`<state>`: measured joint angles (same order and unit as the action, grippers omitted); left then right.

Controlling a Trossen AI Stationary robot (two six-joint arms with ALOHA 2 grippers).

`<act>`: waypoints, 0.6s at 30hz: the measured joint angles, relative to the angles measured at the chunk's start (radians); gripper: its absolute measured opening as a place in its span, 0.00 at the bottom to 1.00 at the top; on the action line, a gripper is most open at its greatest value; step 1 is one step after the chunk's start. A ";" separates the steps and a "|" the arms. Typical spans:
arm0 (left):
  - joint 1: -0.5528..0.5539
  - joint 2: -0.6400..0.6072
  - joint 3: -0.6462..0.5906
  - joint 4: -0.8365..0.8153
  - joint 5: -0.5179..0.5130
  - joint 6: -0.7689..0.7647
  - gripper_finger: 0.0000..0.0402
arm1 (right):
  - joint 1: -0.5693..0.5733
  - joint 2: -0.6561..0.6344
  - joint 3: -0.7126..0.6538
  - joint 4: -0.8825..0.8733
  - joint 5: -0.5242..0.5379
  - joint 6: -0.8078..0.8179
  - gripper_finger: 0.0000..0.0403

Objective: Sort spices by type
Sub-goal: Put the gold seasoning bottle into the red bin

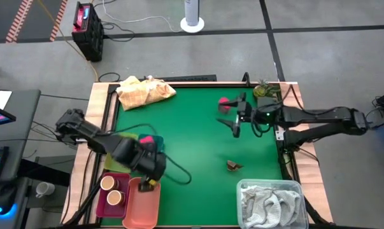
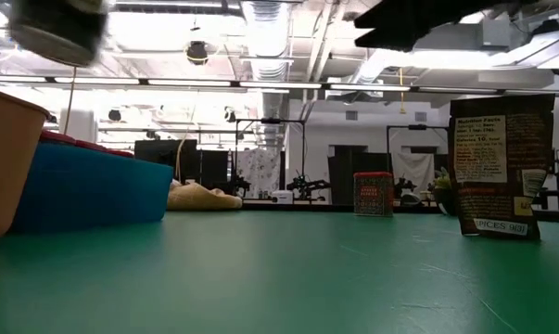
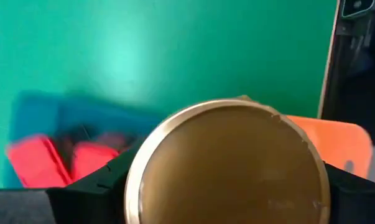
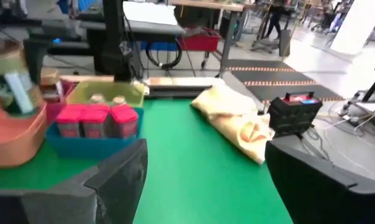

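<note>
A tan-lidded jar (image 3: 227, 165) is sitting clenched in my left gripper (image 1: 148, 183), hovering over the orange tray (image 1: 144, 203) beside the blue bin. My right gripper (image 1: 237, 117) is hanging released just beside a pink-red packet (image 1: 223, 102), well away across the green worktop (image 1: 198, 146).

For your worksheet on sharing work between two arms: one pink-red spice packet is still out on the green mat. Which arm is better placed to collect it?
The right. Its open right gripper hovers just beside the pink-red packet, while the left gripper is across the table over the bins, already shut on a tan-lidded jar.
</note>
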<state>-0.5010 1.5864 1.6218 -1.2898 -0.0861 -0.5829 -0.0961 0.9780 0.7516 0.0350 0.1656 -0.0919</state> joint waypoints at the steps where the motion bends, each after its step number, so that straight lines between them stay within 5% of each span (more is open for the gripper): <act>1: -0.030 0.000 0.000 -0.018 -0.016 -0.062 0.67 | -0.002 -0.011 -0.008 -0.001 -0.002 0.009 0.87; 6: -0.158 -0.001 -0.027 -0.153 -0.126 -0.341 0.67 | 0.024 -0.033 -0.040 0.025 -0.001 0.014 0.87; 18: -0.378 0.000 -0.067 -0.275 -0.125 -0.743 0.68 | 0.109 -0.010 -0.041 0.082 -0.003 0.018 0.87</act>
<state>-0.8790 1.5867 1.5553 -1.5652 -0.2113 -1.3259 0.0127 0.9677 0.7105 0.1165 0.1631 -0.0741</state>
